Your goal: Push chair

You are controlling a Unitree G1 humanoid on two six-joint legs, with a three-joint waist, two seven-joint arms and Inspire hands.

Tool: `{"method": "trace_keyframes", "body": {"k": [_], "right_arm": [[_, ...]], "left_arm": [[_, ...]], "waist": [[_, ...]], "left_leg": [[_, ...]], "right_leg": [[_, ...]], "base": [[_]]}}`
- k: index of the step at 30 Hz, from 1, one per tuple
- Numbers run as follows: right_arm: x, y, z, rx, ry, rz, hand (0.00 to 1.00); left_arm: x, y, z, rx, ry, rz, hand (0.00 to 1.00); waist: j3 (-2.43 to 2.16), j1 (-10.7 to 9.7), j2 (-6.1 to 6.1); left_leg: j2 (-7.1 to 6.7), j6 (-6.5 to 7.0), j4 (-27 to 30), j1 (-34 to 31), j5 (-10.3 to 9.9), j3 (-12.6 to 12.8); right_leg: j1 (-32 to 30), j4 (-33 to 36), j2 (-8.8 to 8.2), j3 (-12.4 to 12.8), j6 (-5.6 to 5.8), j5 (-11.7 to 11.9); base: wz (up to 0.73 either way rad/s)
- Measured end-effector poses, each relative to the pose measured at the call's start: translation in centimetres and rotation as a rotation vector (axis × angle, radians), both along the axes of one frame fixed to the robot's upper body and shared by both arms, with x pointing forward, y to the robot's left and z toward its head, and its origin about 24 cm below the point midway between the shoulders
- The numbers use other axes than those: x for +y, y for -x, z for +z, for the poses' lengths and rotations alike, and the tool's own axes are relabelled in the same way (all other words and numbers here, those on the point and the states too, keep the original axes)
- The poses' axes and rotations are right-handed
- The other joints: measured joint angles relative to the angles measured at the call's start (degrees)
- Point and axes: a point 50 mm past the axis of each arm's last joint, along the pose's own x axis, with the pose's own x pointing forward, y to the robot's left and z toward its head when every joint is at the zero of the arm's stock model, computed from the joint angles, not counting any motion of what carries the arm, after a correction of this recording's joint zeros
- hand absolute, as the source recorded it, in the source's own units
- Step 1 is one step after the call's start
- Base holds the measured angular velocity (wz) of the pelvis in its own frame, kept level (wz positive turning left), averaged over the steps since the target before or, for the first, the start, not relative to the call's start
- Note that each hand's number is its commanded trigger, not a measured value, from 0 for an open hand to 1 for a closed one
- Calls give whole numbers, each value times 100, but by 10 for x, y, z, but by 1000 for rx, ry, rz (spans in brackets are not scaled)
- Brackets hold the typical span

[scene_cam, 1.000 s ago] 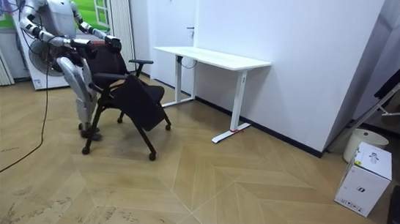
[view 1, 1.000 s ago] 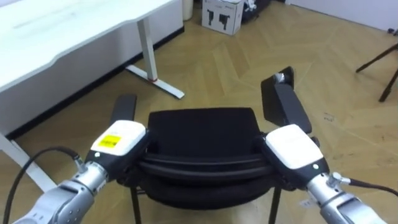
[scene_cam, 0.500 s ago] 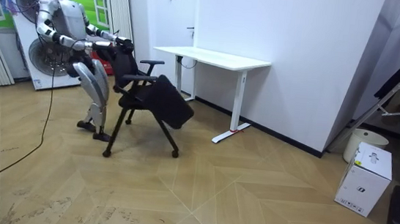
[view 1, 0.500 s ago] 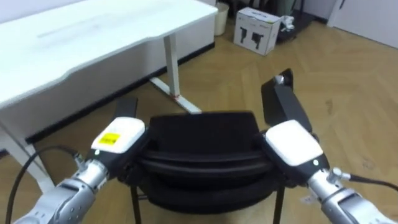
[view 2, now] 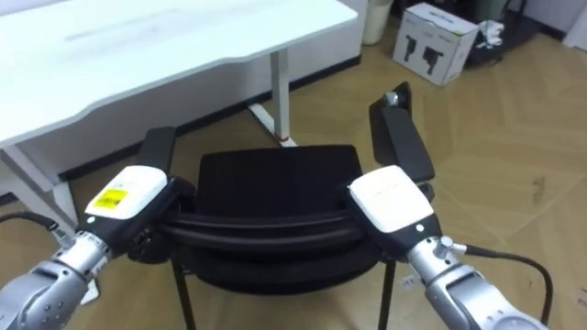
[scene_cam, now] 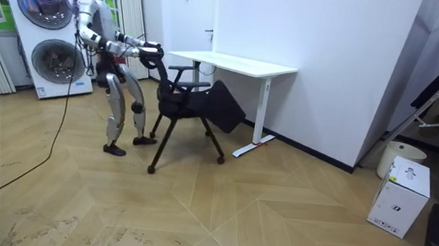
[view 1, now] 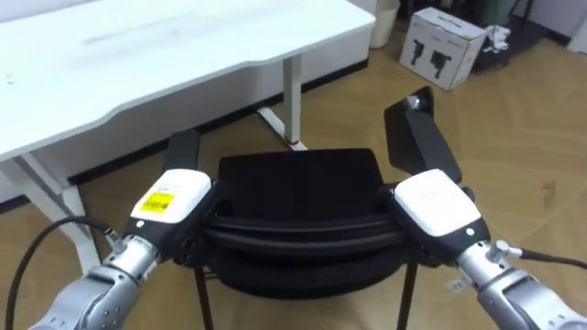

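nearest: both hands sit on the backrest top rail [view 1: 298, 231]. left hand [view 1: 172, 200] at its left end, right hand [view 1: 437, 205] at its right end, approx level w/ each other. fingers disappear against the dark rail, so can't tell if they're curled round it or just pressing flat.

black office chair [view 1: 298, 183] is straight ahead of the hands, seat facing away from the robot. left armrest [view 1: 183, 147] & right armrest [view 1: 419, 137] point fwd.

push axis = backrest > seat, white worktop [view 1: 138, 50] off to the front-left. its edge & leg [view 1: 293, 92] lie just beyond the seat front. left hand is nearer, so a longer shove from the right should swing the chair left to go in, imo.

room view: robot stands behind the chair, arms out, leaning fwd, stacked washers [scene_cam: 52, 58] behind it.

farthest: cardboard box [view 1: 446, 46] on the wood floor [view 1: 523, 137].
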Motion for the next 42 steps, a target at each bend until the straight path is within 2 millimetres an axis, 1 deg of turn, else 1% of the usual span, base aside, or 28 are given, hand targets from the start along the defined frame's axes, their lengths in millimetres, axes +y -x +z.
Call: {"method": "trace_keyframes", "body": {"k": [2, 4, 5, 6, 7, 8, 9, 10, 11, 12, 13, 14, 15, 16, 17, 18, 19, 20, 21, 22, 24, 25, 28, 32, 35, 38, 41, 42], "right_arm": [[-2, -1, 4, -11, 7, 1, 100], [-5, -3, 7, -21, 8, -11, 100], [-6, -4, 8, -23, 11, -12, 100], [-8, -4, 12, -31, 16, -8, 100], [-8, -4, 14, -31, 25, 3, 100], [-7, -4, 11, -19, 23, 2, 100], [-6, -3, 8, -9, 20, 3, 100], [-6, -2, 6, 0, 17, 3, 100], [-6, -2, 5, 6, 17, 4, 100], [-6, -3, 5, 1, 15, 5, 100], [-3, -11, 9, -18, 18, 17, 100], [0, -16, 10, -22, 20, 28, 100], [7, -24, 11, -33, 26, 49, 100], [14, -32, 13, -44, 24, 68, 100], [17, -35, 14, -53, 18, 72, 100], [18, -37, 14, -56, 15, 57, 100], [18, -36, 10, -39, 10, 41, 100], [17, -35, 7, -26, 7, 37, 100], [17, -34, 3, -6, 6, 34, 100], [18, -33, 1, 8, 5, 30, 100], [21, -33, 1, 15, 2, 30, 100], [21, -34, 1, 16, 1, 31, 100], [22, -36, 3, 22, 7, 36, 100], [29, -34, 2, 38, 13, 65, 100], [29, -35, 2, 53, 20, 62, 100], [29, -36, 3, 46, 16, 58, 100], [32, -36, 3, 35, 1, 59, 100], [32, -36, 3, 30, 0, 59, 100]], "left_arm": [[-1, -2, 2, -6, -1, -4, 100], [-5, -5, 3, -7, 9, -4, 100], [-6, -5, 3, -8, 13, -3, 100], [-8, -8, 5, -19, 18, -7, 100], [-8, -9, 7, -20, 20, -7, 100], [-7, -9, 6, -15, 16, -7, 100], [-6, -6, 3, 3, 10, 4, 100], [-6, -6, 2, 11, 4, 4, 100], [-6, -6, 1, 13, 3, 3, 100], [-6, -4, 0, 8, 7, 6, 100], [-3, -5, -1, -5, 20, 29, 100], [-1, -5, -1, -6, 23, 42, 100], [5, -4, -4, 1, 21, 67, 100], [11, -5, -2, -13, 17, 90, 100], [15, -6, 2, -27, 12, 95, 100], [14, -10, 2, -36, 25, 103, 100], [13, -12, 3, -37, 24, 99, 100], [12, -13, 4, -41, 21, 89, 100], [13, -13, 6, -39, 10, 74, 100], [13, -13, 6, -39, -1, 72, 100], [15, -14, 8, -35, -14, 76, 100], [15, -15, 9, -37, -17, 77, 100], [15, -13, 7, -36, -11, 87, 100], [22, -8, 5, -25, -24, 99, 100], [22, -8, 5, -26, -26, 96, 100], [22, -11, 7, -38, -28, 95, 100], [24, -12, 9, -50, -31, 101, 100], [25, -12, 10, -58, -32, 105, 100]], "waist": [[0, 17, -43], [10, 137, -154], [7, 156, -169], [6, 200, -176], [10, 271, -177], [22, 293, -216], [21, 304, -193], [45, 339, -97], [51, 358, -17], [74, 496, 58], [109, 630, 128], [127, 632, 206], [130, 637, 271], [124, 649, 204], [135, 647, 95], [133, 642, 82], [118, 655, 98], [108, 646, 114], [127, 678, 38], [111, 839, -4], [84, 857, -13], [71, 807, -25], [41, 795, 35], [30, 838, 60], [40, 849, 52], [71, 862, 5], [93, 733, -16], [114, 605, -19]], "left_leg": [[-156, 64, 4, 7, -74, 7], [-361, 211, -4, 73, -215, 162], [-419, 236, -7, 76, -231, 218], [-568, 309, -34, 74, -275, 371], [-697, 519, -33, 103, -348, 473], [-732, 535, 57, 154, -413, 439], [-761, 569, 219, 281, -552, 227], [-760, 515, 331, 430, -673, -169], [-739, 424, 355, 498, -739, -484], [-749, 335, 327, 520, -787, -892], [-746, 238, 283, 552, -790, -1256], [-744, 188, 274, 562, -794, -1478], [-765, 96, 264, 556, -806, -1872], [-823, -24, 335, 482, -864, -2119], [-896, -78, 457, 392, -918, -2176], [-839, -108, 744, 213, -1129, -2130], [-704, 23, 837, 313, -1149, -1743], [-659, 85, 796, 411, -1180, -1516], [-574, 167, 667, 604, -1259, -1202], [-551, 123, 555, 658, -1245, -1341], [-625, 8, 480, 653, -1228, -1743], [-665, -40, 456, 647, -1196, -1917], [-647, -72, 438, 640, -1180, -2090], [-613, -80, 406, 699, -1175, -2101], [-598, -86, 410, 684, -1173, -2108], [-581, -107, 437, 630, -1163, -2129], [-500, -107, 604, 531, -1164, -1870], [-417, -105, 720, 436, -1164, -1630]], "right_leg": [[92, -14, -119, -160, 117, -33], [90, 302, -362, -116, 346, -146], [71, 444, -421, -93, 386, -166], [-31, 908, -544, 86, 447, -199], [-187, 1552, -668, 286, 528, -158], [-251, 1865, -759, 349, 639, -79], [-297, 2340, -831, 448, 764, 233], [-405, 2682, -673, 617, 816, 739], [-509, 2867, -554, 766, 860, 994], [-848, 3267, -562, 1008, 768, 852], [-1236, 3342, -616, 1201, 695, 483], [-1366, 3209, -627, 1254, 671, 382], [-1630, 2691, -651, 1451, 702, 259], [-1762, 1818, -678, 1728, 734, 252], [-1760, 1247, -734, 1837, 785, 376], [-1615, 1179, -767, 1324, 594, 279], [-1334, 963, -773, 814, 535, 304], [-1183, 819, -747, 598, 510, 320], [-961, 715, -728, 262, 502, 324], [-867, 787, -676, 86, 500, 325], [-771, 725, -601, 46, 500, 335], [-659, 507, -498, 120, 499, 335], [-420, 48, -289, 175, 494, 336], [-277, -158, -223, 144, 462, 347], [-234, -184, -199, 130, 461, 346], [-264, -170, -181, 111, 436, 328], [-205, -164, -223, -119, 394, 287], [-138, -163, -215, -278, 376, 259]], "base": [[42], [38], [43], [39], [33], [30], [37], [41], [26], [-10], [-17], [-7], [27], [42], [74], [94], [99], [86], [57], [41], [50], [77], [47], [9], [7], [6], [35], [61]]}}
